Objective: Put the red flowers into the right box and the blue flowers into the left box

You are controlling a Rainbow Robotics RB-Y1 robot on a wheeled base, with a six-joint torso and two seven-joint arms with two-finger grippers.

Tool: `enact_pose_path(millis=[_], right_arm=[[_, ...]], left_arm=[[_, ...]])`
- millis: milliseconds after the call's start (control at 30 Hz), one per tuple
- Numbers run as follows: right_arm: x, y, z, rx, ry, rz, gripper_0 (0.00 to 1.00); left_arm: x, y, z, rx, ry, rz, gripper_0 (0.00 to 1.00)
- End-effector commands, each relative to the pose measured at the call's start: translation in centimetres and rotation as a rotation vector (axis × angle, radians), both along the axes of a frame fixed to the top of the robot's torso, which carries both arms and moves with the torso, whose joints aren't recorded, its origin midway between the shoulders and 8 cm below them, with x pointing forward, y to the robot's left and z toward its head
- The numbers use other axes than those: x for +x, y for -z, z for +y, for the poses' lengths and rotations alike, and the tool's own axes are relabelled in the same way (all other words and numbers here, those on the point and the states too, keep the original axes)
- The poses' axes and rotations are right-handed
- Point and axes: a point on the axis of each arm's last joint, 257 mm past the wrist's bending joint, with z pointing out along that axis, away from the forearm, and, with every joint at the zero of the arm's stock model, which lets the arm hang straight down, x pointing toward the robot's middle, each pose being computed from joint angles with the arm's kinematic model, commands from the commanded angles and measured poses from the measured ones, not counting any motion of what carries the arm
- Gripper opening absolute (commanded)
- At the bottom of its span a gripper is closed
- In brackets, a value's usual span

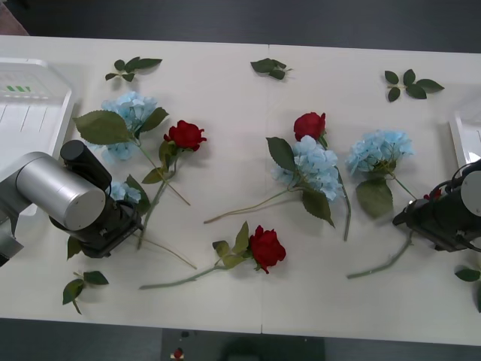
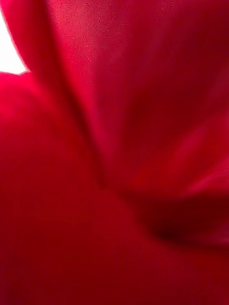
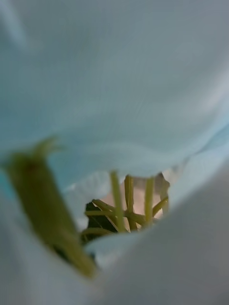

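White table, flowers scattered. Left gripper is pressed onto a pale-blue fluffy hydrangea cluster at eight o'clock, right gripper onto a deep-red rose bloom at four, presumably for pickup; finger state cannot be told.

The red flowers have soft, matt, cloth-like petals; close up in the right wrist view the red fabric looks smooth and faintly sheened. The blue flowers are thin, pale matt cloth, with stiff plastic-looking green stalks beneath. The table is smooth, matt white. The left box is glossy ribbed plastic. The left arm's casing is brushed silver metal
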Motion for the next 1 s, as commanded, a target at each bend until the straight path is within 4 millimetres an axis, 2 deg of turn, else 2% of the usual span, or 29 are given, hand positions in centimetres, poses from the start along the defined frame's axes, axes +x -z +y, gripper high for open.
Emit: enact_pose_path(millis=[33, 100, 133, 167, 400, 533, 633, 733, 800, 833, 1000], right_arm=[[1.6, -1.5, 0.9, 0.012, 0.0, -0.04, 0.38], [1.7, -1.5, 0.8, 0.012, 0.001, -0.043, 0.09], [1.7, -1.5, 0.9, 0.012, 0.0, -0.042, 0.02], [1.7, -1.5, 0.8, 0.012, 0.001, -0.043, 0.0], [1.6, -1.5, 0.9, 0.014, 0.002, -0.04, 0.0], [1.6, -1.5, 0.9, 0.019, 0.003, -0.04, 0.0], [2.0, -2.2, 1.1, 0.022, -0.003, -0.053, 0.0], [2.3, -3.7, 1.2, 0.014, -0.022, -0.07, 0.0], [2.1, -5.2, 1.4, 0.01, -0.035, -0.069, 0.0], [2.0, -5.6, 1.5, 0.009, -0.039, -0.067, 0.0], [0.9, -9.5, 2.1, -0.006, -0.08, -0.059, 0.0]], left_arm=[[1.1, -1.4, -1.0, -0.023, -0.005, -0.028, 0.0], [1.0, -1.3, -0.9, -0.019, -0.004, -0.025, 0.0], [1.0, -1.3, -0.9, -0.018, -0.005, -0.024, 0.0], [1.0, -1.4, -0.9, -0.018, -0.004, -0.023, 0.0], [1.3, -1.7, -0.7, -0.015, -0.006, -0.031, 0.0], [1.9, -3.0, -0.2, -0.016, -0.013, -0.05, 0.0], [2.3, -4.9, 0.4, -0.003, -0.013, -0.065, 0.0], [2.7, -7.3, 1.2, 0.01, -0.006, -0.087, 0.0], [3.3, -9.7, 2.2, 0.033, 0.014, -0.123, 0.0], [3.4, -10.2, 2.5, 0.041, 0.022, -0.13, 0.0], [5.4, -15.2, 5.5, 0.131, 0.105, -0.249, 0.0]])
